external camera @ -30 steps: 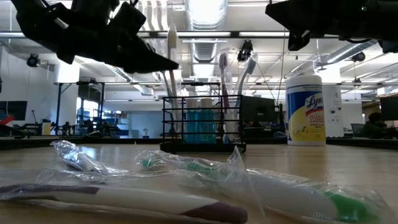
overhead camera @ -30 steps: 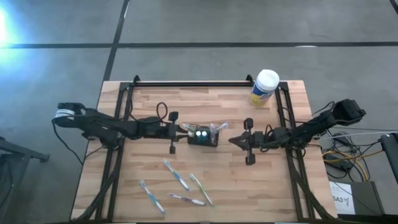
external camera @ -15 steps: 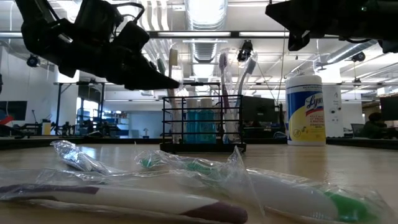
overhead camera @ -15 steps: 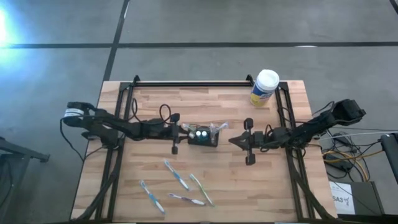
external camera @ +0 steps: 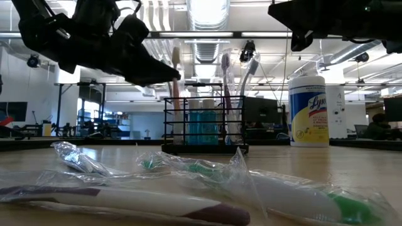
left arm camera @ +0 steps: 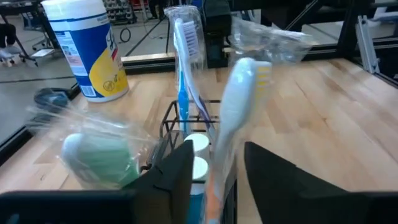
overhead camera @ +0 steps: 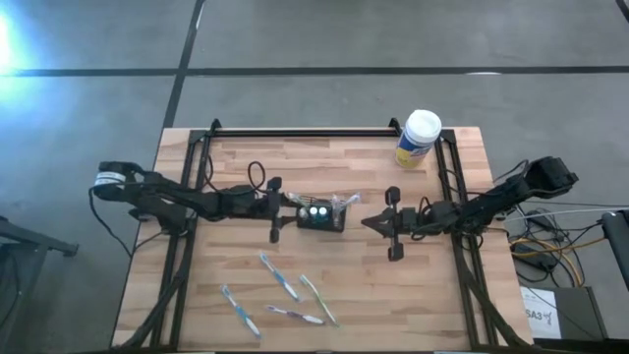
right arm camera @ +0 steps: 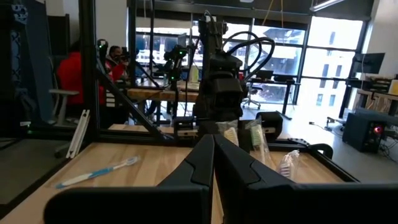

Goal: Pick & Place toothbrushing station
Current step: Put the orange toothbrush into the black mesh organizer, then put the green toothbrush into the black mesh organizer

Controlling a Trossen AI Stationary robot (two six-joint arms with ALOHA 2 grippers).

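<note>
The toothbrushing station (overhead camera: 321, 217) is a small black mesh holder that stands on its base at the table's middle, with several toothbrushes upright in it. My left gripper (overhead camera: 293, 208) reaches level to the holder's left side and is open (left arm camera: 217, 152). A white toothbrush with an orange handle (left arm camera: 242, 87) stands in the holder between the fingers, close to one of them; I cannot see it touching either. A wrapped blue toothbrush (left arm camera: 185, 56) stands behind it. My right gripper (overhead camera: 366, 224) hovers shut just right of the holder (right arm camera: 211, 155).
Several wrapped toothbrushes (overhead camera: 280, 275) lie loose on the near half of the table, close to the low camera (external camera: 188, 188). A white-lidded, yellow-labelled canister (overhead camera: 420, 138) stands at the far right. Black frame rails (overhead camera: 305, 132) run along the far and side edges.
My left gripper has sunk a little beside the holder and rolled slightly. The white toothbrush at its tip now sits lower in the holder than a second ago.
</note>
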